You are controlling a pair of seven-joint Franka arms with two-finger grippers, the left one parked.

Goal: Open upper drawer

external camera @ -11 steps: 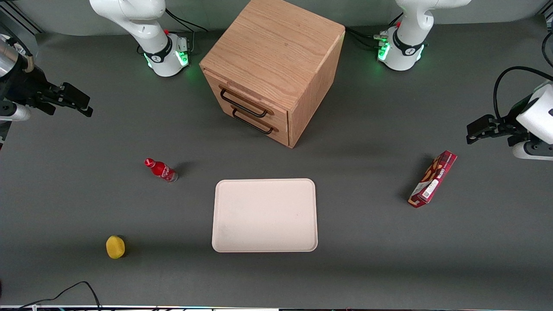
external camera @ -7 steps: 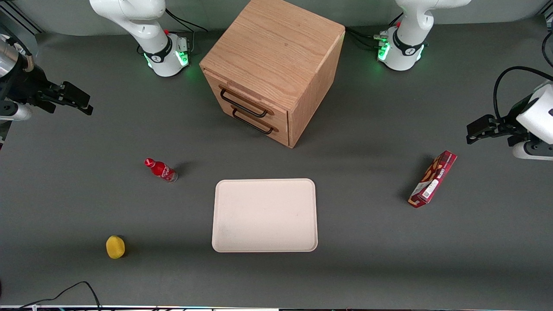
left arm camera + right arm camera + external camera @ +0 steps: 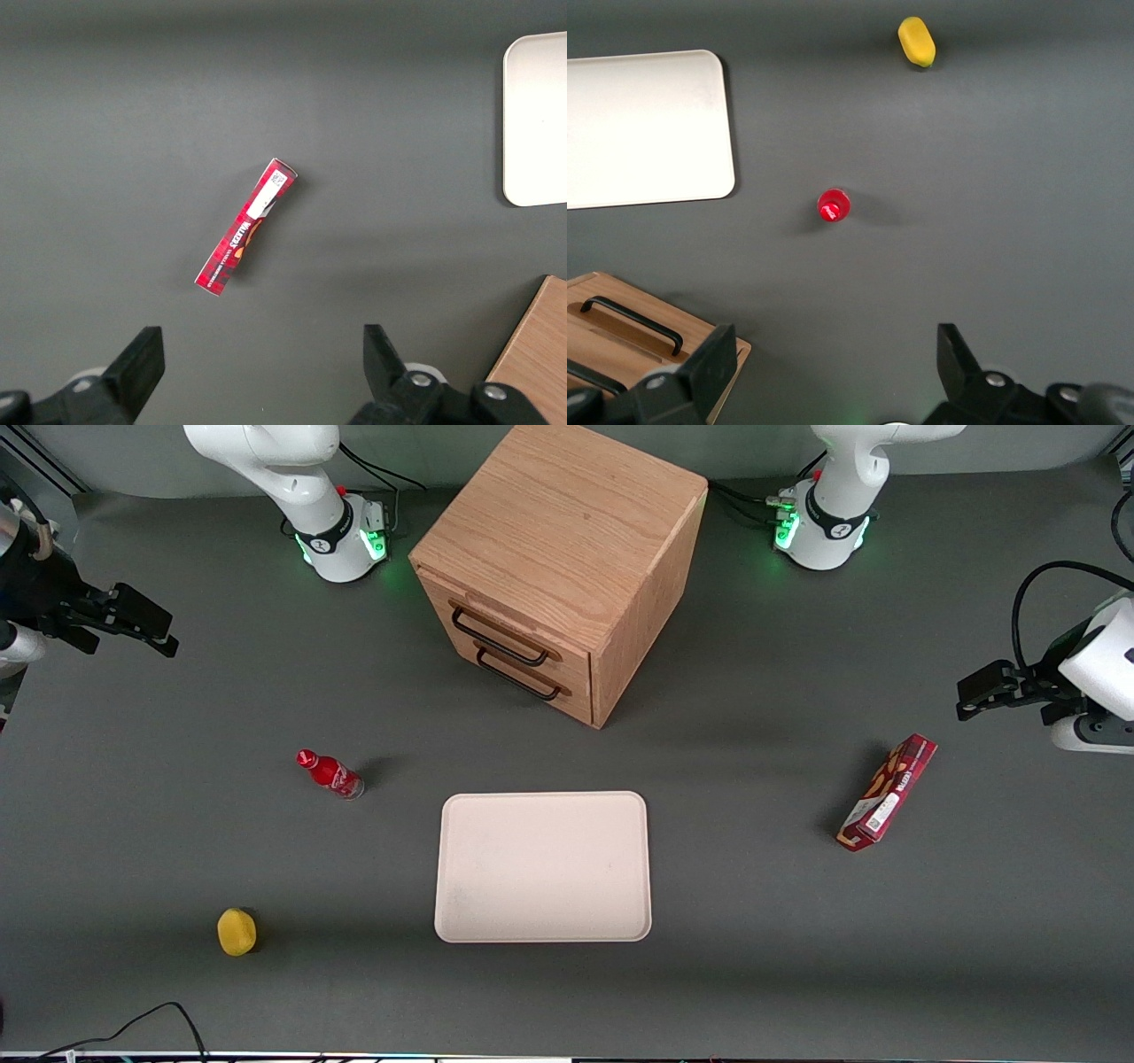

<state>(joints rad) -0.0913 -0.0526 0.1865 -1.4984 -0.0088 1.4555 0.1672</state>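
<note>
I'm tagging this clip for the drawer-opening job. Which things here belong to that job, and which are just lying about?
Belongs to the job:
- upper drawer, shut, black bar handle
- gripper, open, in the air toward the working arm's end of the table, well clear of the cabinet

Just lying about:
- lower drawer
- red bottle
- yellow object
- tray
- red box

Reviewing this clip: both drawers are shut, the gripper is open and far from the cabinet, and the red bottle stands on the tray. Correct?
Not quite: the front view shows the red bottle standing on the table beside the tray, not on it. The upper drawer and lower drawer are shut; the gripper is open, far from the cabinet.
</note>
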